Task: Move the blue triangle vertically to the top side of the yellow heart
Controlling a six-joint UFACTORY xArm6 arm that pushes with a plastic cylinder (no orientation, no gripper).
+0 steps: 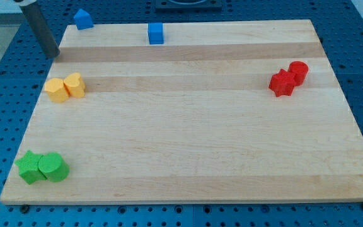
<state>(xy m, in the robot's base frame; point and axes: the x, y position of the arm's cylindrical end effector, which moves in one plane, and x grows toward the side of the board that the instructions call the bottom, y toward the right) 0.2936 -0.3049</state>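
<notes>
The blue triangle (83, 19) sits at the board's top left corner, right at the top edge. The yellow heart (75, 84) lies lower on the left side, touching a yellow hexagon-like block (57, 90) on its left. My tip (53, 55) is just off the board's left edge, below and left of the blue triangle and above the yellow pair. It touches no block.
A blue cube (155, 33) stands near the top edge, right of the triangle. Two red blocks (288, 78) sit together at the right. Two green blocks (41, 167) sit at the bottom left corner. The wooden board (194, 126) lies on a blue perforated table.
</notes>
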